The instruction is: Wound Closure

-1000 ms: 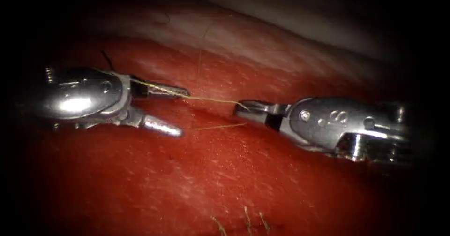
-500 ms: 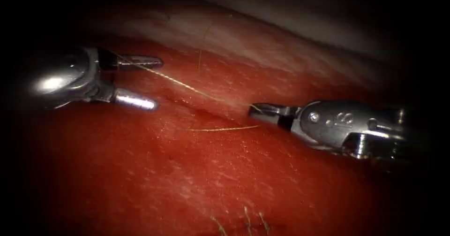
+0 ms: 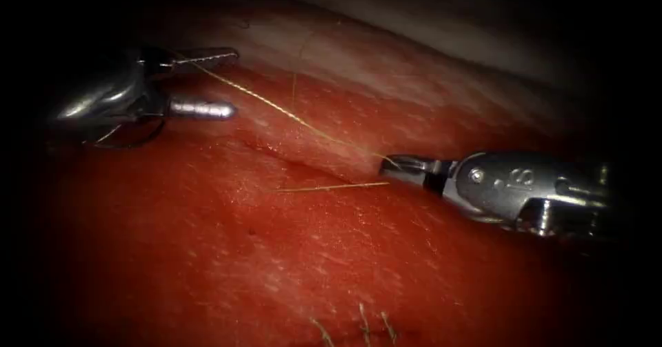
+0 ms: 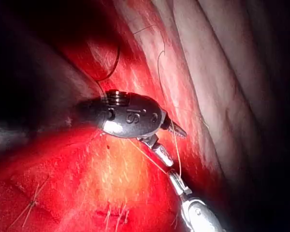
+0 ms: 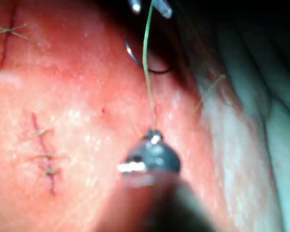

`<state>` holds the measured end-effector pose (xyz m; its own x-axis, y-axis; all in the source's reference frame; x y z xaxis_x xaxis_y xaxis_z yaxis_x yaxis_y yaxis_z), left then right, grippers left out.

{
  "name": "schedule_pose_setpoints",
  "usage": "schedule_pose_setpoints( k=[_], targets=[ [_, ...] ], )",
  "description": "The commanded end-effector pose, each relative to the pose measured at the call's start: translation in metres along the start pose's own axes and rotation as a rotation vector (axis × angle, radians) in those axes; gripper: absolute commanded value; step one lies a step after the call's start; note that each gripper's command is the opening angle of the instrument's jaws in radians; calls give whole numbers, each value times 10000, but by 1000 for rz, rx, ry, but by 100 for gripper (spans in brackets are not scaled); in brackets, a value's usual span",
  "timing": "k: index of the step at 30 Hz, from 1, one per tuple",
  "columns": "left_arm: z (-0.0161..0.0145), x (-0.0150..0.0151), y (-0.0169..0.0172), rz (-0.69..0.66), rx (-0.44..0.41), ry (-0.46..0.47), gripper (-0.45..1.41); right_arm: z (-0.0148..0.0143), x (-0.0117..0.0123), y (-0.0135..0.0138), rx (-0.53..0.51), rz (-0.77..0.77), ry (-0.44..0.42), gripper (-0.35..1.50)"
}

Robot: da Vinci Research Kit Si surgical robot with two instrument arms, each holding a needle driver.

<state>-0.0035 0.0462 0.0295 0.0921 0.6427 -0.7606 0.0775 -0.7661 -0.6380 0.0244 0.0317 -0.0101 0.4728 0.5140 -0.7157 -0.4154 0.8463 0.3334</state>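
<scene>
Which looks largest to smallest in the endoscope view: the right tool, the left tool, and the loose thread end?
1. Right tool, jaws shut on the thread.
2. Left tool, jaws open; partly in shadow, so its full extent is unsure.
3. Loose thread end, lying on the tissue.

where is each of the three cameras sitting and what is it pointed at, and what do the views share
Endoscope view: above and in front of the tissue, looking down on the cut; left tool with jaws open, right tool shut on the thread.
Left wrist view: rides near the left arm's wrist, looking along its shaft at the left tool, with the right tool below it.
Right wrist view: near the right arm's wrist, looking along its shaft at the right tool.
Shared: the thread runs from tool to tool in all three.
</scene>
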Motion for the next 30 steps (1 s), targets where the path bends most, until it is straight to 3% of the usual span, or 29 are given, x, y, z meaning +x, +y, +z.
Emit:
schedule_pose_setpoints(
  k=[1,6,11,30],
  targets=[
    [2,-7,0,-12,0,11,52,7,4,1,1,-2,2,-35],
    [-5,-6,1,-41,-34,25,39,5,2,1,2,3,2,-35],
    [-8,-6,2,-72,-46,23,14,5,2,0,2,2,3,-35],
    [-22,9,-3,-139,-73,127,35,6,-2,-5,-1,-1,5,-35]
  ],
)
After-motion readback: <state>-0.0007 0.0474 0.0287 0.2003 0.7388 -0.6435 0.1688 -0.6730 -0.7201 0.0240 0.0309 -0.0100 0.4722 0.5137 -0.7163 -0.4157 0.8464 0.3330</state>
